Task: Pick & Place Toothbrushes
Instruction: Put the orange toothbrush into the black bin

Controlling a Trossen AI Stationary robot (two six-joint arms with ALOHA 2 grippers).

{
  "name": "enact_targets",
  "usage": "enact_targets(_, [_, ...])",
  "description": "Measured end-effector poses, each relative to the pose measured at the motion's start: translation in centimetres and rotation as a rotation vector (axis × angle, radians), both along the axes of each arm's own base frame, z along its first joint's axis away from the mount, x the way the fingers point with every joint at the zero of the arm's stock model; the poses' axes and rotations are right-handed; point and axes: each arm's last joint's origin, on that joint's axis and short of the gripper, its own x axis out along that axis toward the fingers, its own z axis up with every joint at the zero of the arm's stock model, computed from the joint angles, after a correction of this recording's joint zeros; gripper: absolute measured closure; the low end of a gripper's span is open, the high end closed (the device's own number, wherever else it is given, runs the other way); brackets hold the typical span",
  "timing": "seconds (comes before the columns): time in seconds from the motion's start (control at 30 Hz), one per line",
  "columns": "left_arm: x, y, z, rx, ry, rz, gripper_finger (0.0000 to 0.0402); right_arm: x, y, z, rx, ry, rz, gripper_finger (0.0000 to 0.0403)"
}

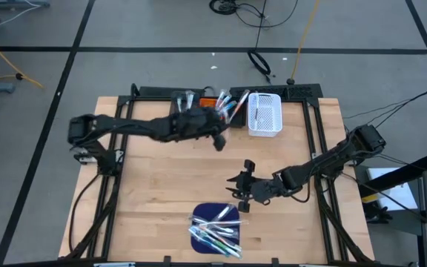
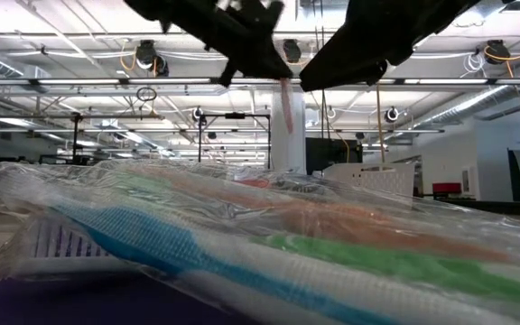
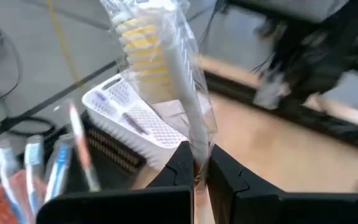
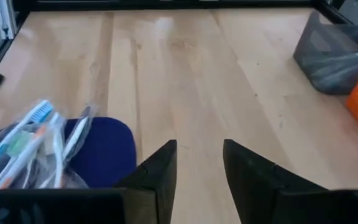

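Observation:
My left gripper (image 1: 218,141) hovers near the row of bins at the table's far edge, shut on a toothbrush (image 3: 160,74) in a clear wrapper, with a white neck and yellowish bristles. More wrapped toothbrushes (image 1: 215,230) lie in a heap on the dark blue mat (image 1: 232,211) at the near edge; in the right wrist view this heap of toothbrushes (image 4: 23,146) shows too. My right gripper (image 1: 243,187) hangs open above bare wood just beyond the mat, with nothing between its fingers (image 4: 160,168). My left gripper pinches the toothbrush's handle (image 3: 199,168) between its two fingers, wrapper and all. The fingers come from the table's left and lie along the toothbrush. It sticks out ahead of the fingers, brush head farthest away, lifted clear of the table.
At the far edge stand a grey bin (image 1: 184,100), an orange bin (image 1: 208,102) and a black one, with toothbrushes (image 1: 228,107) standing in them, and a white bin (image 1: 265,117) at the right. Bare wood lies between bins and mat. Black frame rails border the table.

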Motion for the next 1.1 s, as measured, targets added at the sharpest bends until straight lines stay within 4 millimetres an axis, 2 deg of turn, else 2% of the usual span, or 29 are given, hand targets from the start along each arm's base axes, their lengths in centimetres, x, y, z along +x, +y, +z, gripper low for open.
enact_targets(0.07, [1.1,1.1,-0.5,-0.001,0.085,0.020,0.0394,-0.1,0.3,-0.1,0.008,0.005,0.002,0.0281])
enact_targets(0.23, [4.2,3.9,-0.7,-0.001,0.170,0.015,0.0394,-0.7,1.2,-0.2,0.014,0.026,0.028,0.0281])
enact_targets(0.4, [5.9,6.6,-0.4,0.002,0.214,0.051,0.0394,-1.4,2.2,-0.6,0.006,0.063,0.056,0.0285])
enact_targets(0.63, [6.6,9.3,0.0,-0.004,0.237,0.098,0.0394,-2.1,2.9,-0.9,0.001,0.098,0.074,0.0287])
enact_targets(0.97, [5.6,11.5,-0.2,-0.030,0.253,0.158,0.0394,-2.4,2.9,-1.3,-0.003,0.145,0.061,0.0287])
enact_targets(1.1, [5.8,12.1,-1.3,-0.040,0.274,0.166,0.0394,-2.5,2.8,-1.3,-0.004,0.146,0.060,0.0287])
